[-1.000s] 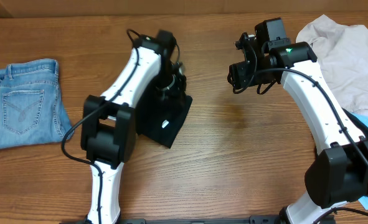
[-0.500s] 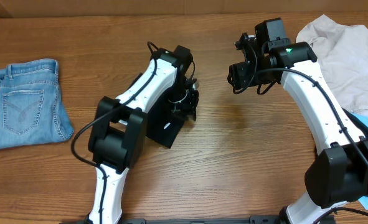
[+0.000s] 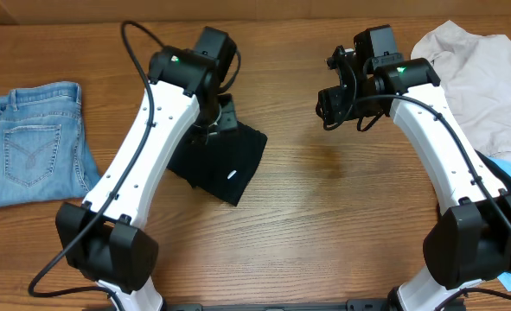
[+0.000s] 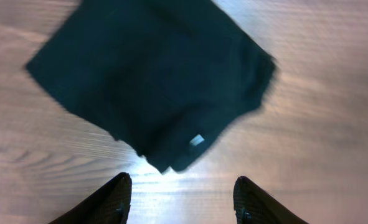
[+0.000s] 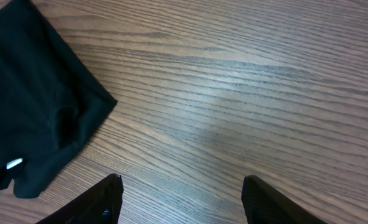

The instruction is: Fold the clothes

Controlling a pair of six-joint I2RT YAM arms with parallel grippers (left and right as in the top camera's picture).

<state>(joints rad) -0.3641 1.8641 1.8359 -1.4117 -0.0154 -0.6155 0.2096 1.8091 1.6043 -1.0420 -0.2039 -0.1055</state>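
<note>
1. Overhead, I see the folded black top [image 3: 229, 164] flat near the middle of the table [image 3: 324, 216], jeans [image 3: 39, 142] by its left edge.
2. My left gripper [image 4: 180, 193] hangs above the top, fingers apart, empty.
3. My right gripper [image 5: 180, 199] is spread too, over wood.

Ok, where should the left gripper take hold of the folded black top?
Pinch the flat-lying folded black top at the corner beside its small white label, coming down from above; that corner points at the open left gripper.

Bright even light; black top [image 4: 152, 81] motion-blurred, left wrist view.
</note>
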